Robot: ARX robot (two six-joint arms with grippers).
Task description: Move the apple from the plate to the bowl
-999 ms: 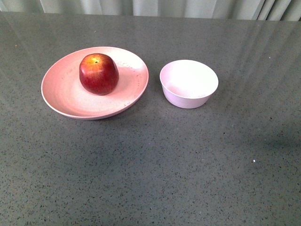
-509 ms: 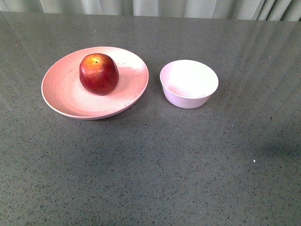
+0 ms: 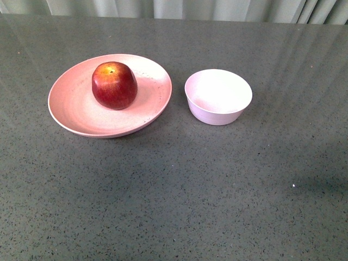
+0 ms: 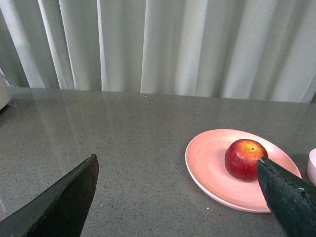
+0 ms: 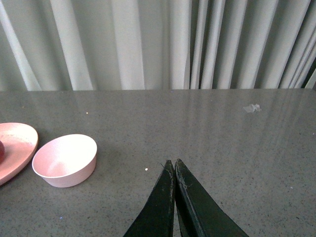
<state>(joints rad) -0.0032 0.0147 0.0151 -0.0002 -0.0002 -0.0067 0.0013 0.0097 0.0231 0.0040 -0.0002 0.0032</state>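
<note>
The dark red apple (image 3: 114,85) sits upright on the wide pink plate (image 3: 70,103), with its yellowish stem dimple facing up. To the plate's right stands the small pale bowl (image 3: 218,96), with nothing in it. Neither arm shows in the front view. In the left wrist view my left gripper (image 4: 177,165) is open, its black fingers wide apart above the table, short of the apple (image 4: 245,159) and the plate (image 4: 207,163). My right gripper (image 5: 174,163) is shut with nothing in it, off to the side of the bowl (image 5: 64,160).
The grey speckled tabletop (image 3: 179,190) spreads around the dishes. Pale curtains (image 4: 163,44) hang behind the table's far edge. A small scrap of crumpled clear material (image 5: 252,108) lies on the table in the right wrist view.
</note>
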